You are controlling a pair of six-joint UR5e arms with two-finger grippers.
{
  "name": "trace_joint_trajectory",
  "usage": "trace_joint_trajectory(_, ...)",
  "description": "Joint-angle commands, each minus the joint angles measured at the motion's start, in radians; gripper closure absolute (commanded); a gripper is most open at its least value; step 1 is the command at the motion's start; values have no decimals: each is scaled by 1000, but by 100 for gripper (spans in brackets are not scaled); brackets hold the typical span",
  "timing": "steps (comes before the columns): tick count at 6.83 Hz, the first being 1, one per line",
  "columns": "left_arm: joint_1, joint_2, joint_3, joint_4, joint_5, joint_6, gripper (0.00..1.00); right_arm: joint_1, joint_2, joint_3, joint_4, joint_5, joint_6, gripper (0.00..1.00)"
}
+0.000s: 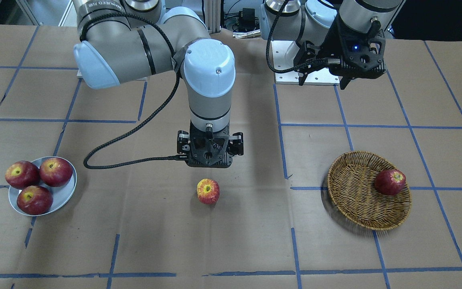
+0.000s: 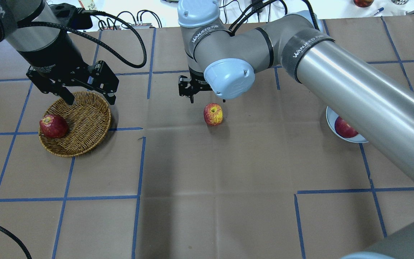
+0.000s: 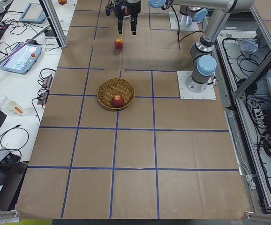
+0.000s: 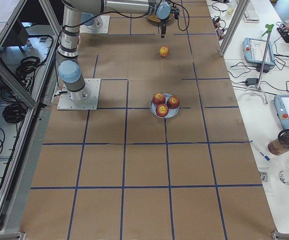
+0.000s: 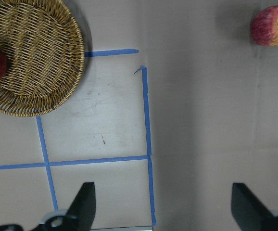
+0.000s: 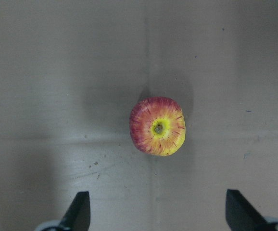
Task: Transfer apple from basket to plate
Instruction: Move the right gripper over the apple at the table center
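Observation:
The streaky orange-red apple (image 1: 208, 191) with a wide yellow stem patch sits on the table's middle, outside the basket and the plate; it also shows in the overhead view (image 2: 213, 114). My right gripper (image 1: 209, 157) hovers above it, open and empty; the right wrist view shows the apple (image 6: 157, 126) ahead of the spread fingers (image 6: 79, 214). The wicker basket (image 1: 351, 188) holds one dark red apple (image 1: 390, 182). My left gripper (image 2: 89, 96) is open and empty, held high near the basket (image 2: 81, 122). The grey-blue plate (image 1: 61, 195) holds three dark red apples (image 1: 55, 171).
Brown paper with blue tape lines covers the table. The right arm's long forearm (image 2: 354, 90) crosses over the plate (image 2: 331, 124) in the overhead view and hides most of it. A cable (image 1: 134, 132) hangs from the right wrist.

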Motion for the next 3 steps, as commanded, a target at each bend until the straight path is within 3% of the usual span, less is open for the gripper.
trace_joint_trajectory(1, 0, -19, 0, 0, 0, -2, 1, -8, 76, 56, -142, -54, -9, 0)
trace_joint_trajectory(3, 0, -24, 0, 2, -3, -9, 1, -9, 110, 118, -292, -78, -18, 0)
